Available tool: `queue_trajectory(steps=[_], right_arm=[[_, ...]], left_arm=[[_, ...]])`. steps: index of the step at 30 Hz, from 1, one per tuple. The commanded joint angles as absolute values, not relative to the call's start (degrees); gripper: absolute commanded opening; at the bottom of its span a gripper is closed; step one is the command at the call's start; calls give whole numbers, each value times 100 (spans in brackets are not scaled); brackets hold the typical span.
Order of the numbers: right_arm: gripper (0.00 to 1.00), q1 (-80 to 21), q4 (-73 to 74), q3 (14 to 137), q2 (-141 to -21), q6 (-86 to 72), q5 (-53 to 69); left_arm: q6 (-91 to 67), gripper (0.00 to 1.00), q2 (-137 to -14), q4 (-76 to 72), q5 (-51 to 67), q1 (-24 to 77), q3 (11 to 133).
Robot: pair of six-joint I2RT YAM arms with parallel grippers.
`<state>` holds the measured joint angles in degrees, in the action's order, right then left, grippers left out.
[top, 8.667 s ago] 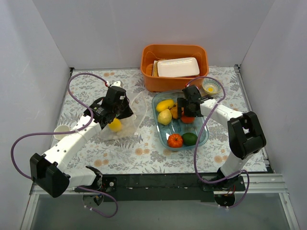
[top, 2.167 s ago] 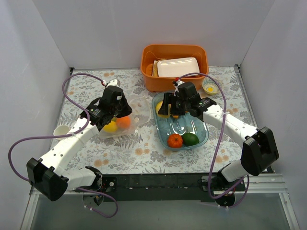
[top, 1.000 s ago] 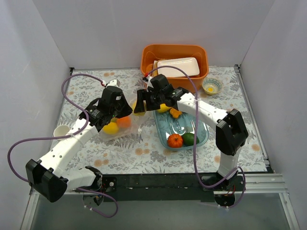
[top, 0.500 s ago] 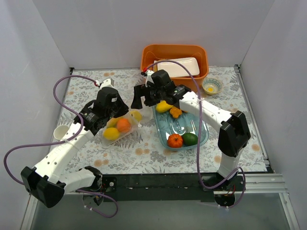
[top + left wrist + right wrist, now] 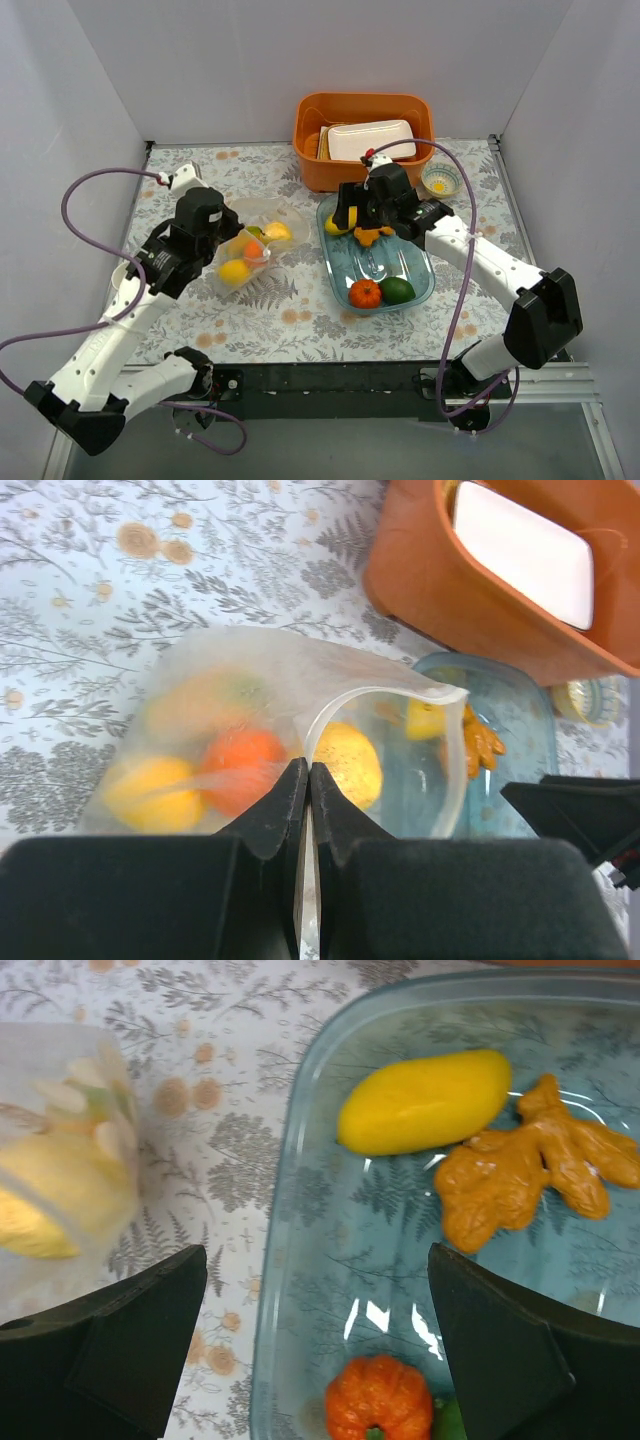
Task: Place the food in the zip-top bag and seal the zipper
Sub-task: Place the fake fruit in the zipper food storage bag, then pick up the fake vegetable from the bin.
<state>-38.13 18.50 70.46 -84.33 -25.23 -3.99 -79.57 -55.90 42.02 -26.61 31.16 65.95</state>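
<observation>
The clear zip-top bag [image 5: 255,250] lies left of the blue dish [image 5: 425,288], mouth open toward it. Several fruits sit inside it: a yellow one [image 5: 150,785], an orange one [image 5: 240,765] and another yellow one [image 5: 345,760]. The zipper strip [image 5: 457,770] curves around the open mouth. My left gripper [image 5: 222,245] is shut on the bag's mouth rim [image 5: 305,770]. My right gripper [image 5: 352,222] hangs open and empty over the dish [image 5: 320,1350]. The dish holds a yellow fruit [image 5: 425,1115], an orange leaf-shaped piece [image 5: 530,1175], an orange pumpkin [image 5: 378,1410] and a green fruit [image 5: 397,290].
An orange bin [image 5: 340,170] holding a white tray [image 5: 370,140] stands behind the dish. A small bowl [image 5: 440,180] sits at the back right. White walls close in the table on three sides.
My right gripper carried a yellow fruit to the bag, let it go inside, and moved back over the dish, open. My left arm shifted left, still holding the bag's rim.
</observation>
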Motion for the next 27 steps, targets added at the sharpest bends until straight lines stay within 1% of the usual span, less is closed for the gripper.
queue_trajectory(steps=[1,3,4,8,14,21,24,27], right_arm=[[98,-3674,1960,6777,-8358,-2619,-703],[98,-3569,2030,6802,-8463,-2645,-764],[98,-3534,2074,6829,-8525,-2654,-826],[98,-3157,2618,7084,-9007,-2873,-1037],[98,-2664,2040,6645,-9219,-3304,-291],[98,-2558,1161,6083,-9395,-4060,473],[96,-2558,897,5942,-9518,-4324,623],[90,-2549,730,5845,-9589,-4412,659]], left_arm=[[-7779,0,-6414,4781,-2772,3041,6908],[-7551,0,-6653,4555,-2244,3041,6830],[-7437,0,-6653,4370,-1658,3041,6629],[-7418,0,-6583,3938,-1135,3032,6381],[-7348,0,-6680,4034,-1186,3032,6486],[-7427,0,-6671,3955,-1073,3032,6416],[-7462,0,-6706,3903,-1020,3032,6398],[-7488,0,-6724,3894,-1046,3032,6398]])
